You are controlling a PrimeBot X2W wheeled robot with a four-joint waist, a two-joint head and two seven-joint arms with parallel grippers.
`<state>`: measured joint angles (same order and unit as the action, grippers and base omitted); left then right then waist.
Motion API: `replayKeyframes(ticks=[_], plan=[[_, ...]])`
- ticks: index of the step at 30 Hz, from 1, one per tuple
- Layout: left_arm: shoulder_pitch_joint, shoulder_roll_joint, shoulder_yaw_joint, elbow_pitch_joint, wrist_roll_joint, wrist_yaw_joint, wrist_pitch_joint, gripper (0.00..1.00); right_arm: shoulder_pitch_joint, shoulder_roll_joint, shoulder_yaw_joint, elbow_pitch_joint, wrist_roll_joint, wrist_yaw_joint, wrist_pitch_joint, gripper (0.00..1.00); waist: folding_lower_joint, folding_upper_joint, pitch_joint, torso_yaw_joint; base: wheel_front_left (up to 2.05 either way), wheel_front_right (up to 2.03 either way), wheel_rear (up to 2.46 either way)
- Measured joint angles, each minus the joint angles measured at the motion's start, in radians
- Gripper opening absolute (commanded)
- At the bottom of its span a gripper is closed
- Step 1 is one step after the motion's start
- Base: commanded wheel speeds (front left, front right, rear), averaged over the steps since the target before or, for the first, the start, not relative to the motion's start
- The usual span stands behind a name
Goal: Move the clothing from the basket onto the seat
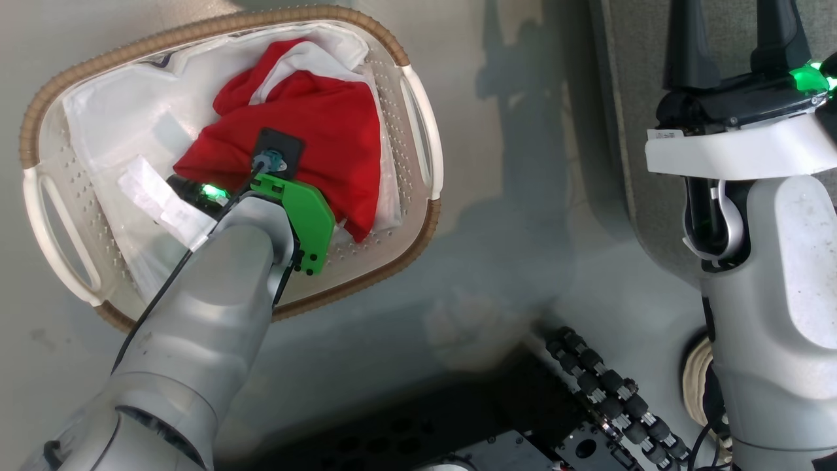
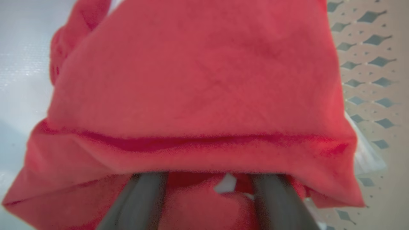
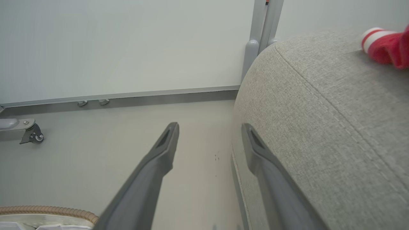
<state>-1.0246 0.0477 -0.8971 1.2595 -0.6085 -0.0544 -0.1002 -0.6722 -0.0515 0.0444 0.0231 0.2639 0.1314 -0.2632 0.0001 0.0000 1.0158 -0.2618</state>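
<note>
A red garment point(image 1: 314, 118) with a white panel lies bunched in the white perforated basket point(image 1: 196, 29) at the upper left. My left arm reaches down into that basket. In the left wrist view the left gripper point(image 2: 207, 179) stands open, its two fingers apart and their tips hidden under a fold of the red garment point(image 2: 198, 80). My right gripper point(image 1: 734, 39) is open and holds nothing, hovering by the rounded edge of the grey sofa point(image 3: 319, 111). A second red garment point(image 3: 388, 48) with a red-and-white striped cuff lies on the sofa.
The white cloth liner point(image 1: 118, 111) lines the basket beside the garment. Grey floor point(image 1: 497, 229) separates the basket from the sofa point(image 1: 628, 78). My dark base with a black cable chain point(image 1: 614, 399) sits at the bottom. A white wall panel and a caster foot point(image 3: 30, 134) stand beyond.
</note>
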Motion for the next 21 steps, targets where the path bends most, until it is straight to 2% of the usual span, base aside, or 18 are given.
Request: replayKeyframes(ticks=[11,17,21], plan=[[0.061,0.001,-0.011,-0.027,-0.023,-0.025,-0.14,0.0,0.008,0.001,0.01,0.055,0.008,0.0,0.0,1.0,-0.0001,0.0,-0.099,0.006,0.0,0.0,0.0],[0.141,0.001,0.003,-0.084,-0.058,-0.03,-0.158,0.0,0.057,0.002,0.021,0.092,-0.007,0.0,0.0,1.0,-0.0001,0.0,-0.193,0.017,0.0,0.0,0.0],[0.196,0.004,0.049,-0.178,-0.051,-0.016,-0.162,0.0,0.093,0.002,0.029,0.114,-0.021,0.0,0.0,1.0,-0.0001,0.0,-0.266,0.03,0.0,0.0,0.0]])
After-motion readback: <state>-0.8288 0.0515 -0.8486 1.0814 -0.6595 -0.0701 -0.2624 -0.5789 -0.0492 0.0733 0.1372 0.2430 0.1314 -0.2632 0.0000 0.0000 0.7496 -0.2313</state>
